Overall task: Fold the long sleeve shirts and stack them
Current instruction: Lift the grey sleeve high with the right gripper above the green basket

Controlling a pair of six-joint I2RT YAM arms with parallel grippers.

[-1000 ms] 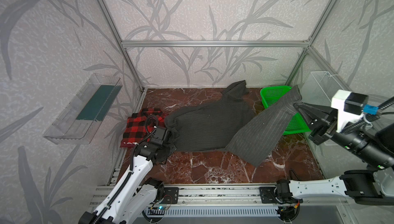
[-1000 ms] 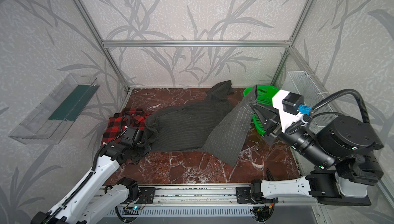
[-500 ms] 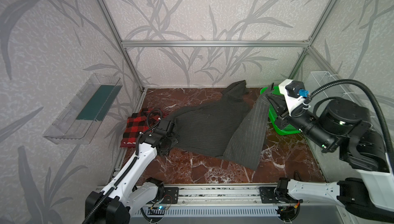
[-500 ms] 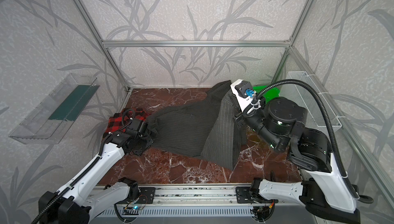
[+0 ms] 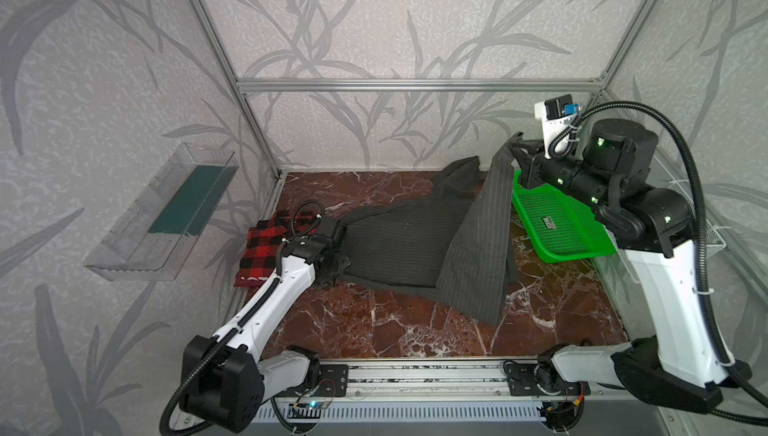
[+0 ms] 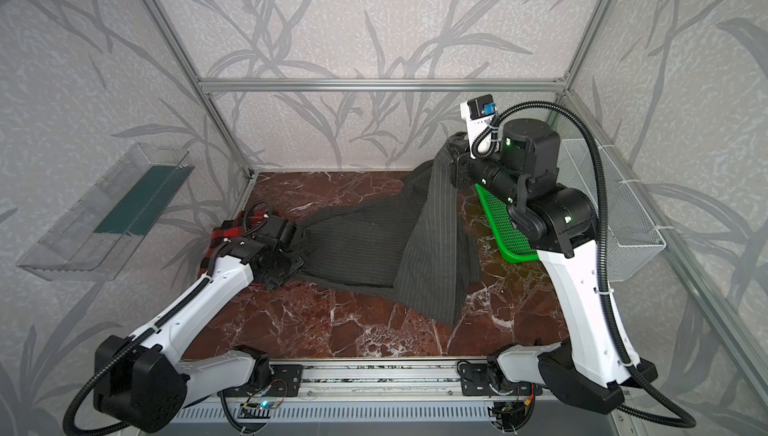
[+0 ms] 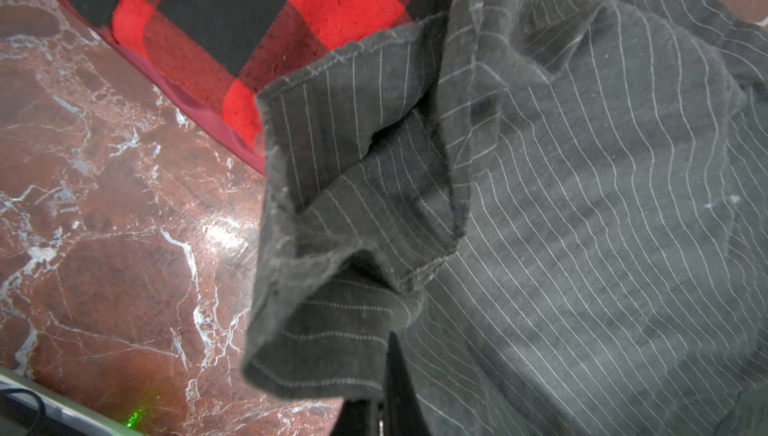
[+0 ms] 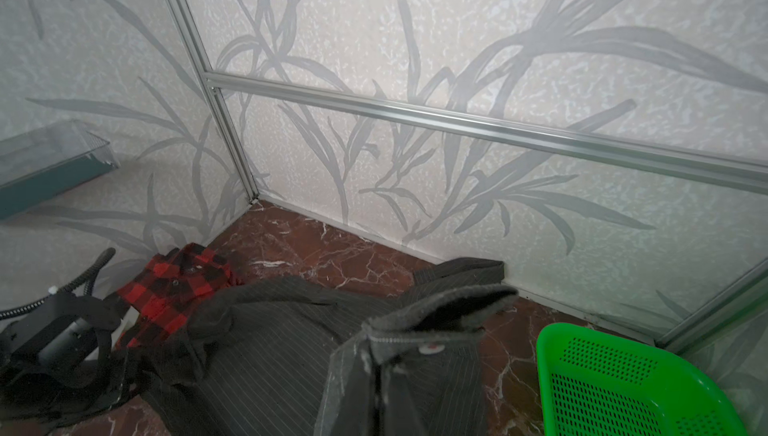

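Note:
The charcoal pinstriped shirt [image 5: 407, 238] [image 6: 361, 247] lies spread across the middle of the marble table. My left gripper [image 5: 336, 263] [image 6: 291, 265] is shut on its left hem; in the left wrist view the gripper [image 7: 384, 355] pinches that bunched hem [image 7: 332, 330]. My right gripper [image 5: 514, 152] [image 6: 452, 152] is shut on a cuff with a white button [image 8: 430, 347] and holds that sleeve [image 5: 482, 247] high near the back wall, so it hangs like a curtain. The red-and-black plaid shirt [image 5: 261, 243] [image 6: 217, 234] [image 7: 257, 18] [image 8: 174, 288] lies folded at the left edge, partly behind my left wrist.
A green mesh basket [image 5: 557, 226] [image 6: 505, 230] [image 8: 623, 384] sits tilted at the right, under my right arm. A clear tray [image 5: 166, 214] hangs on the left wall and a white wire basket [image 6: 615, 205] on the right wall. Bare marble [image 5: 395, 330] shows in front of the shirts.
My right gripper has swung the sleeve in from the far right and raised it toward the back wall. My left gripper has drawn the hem slightly rightward.

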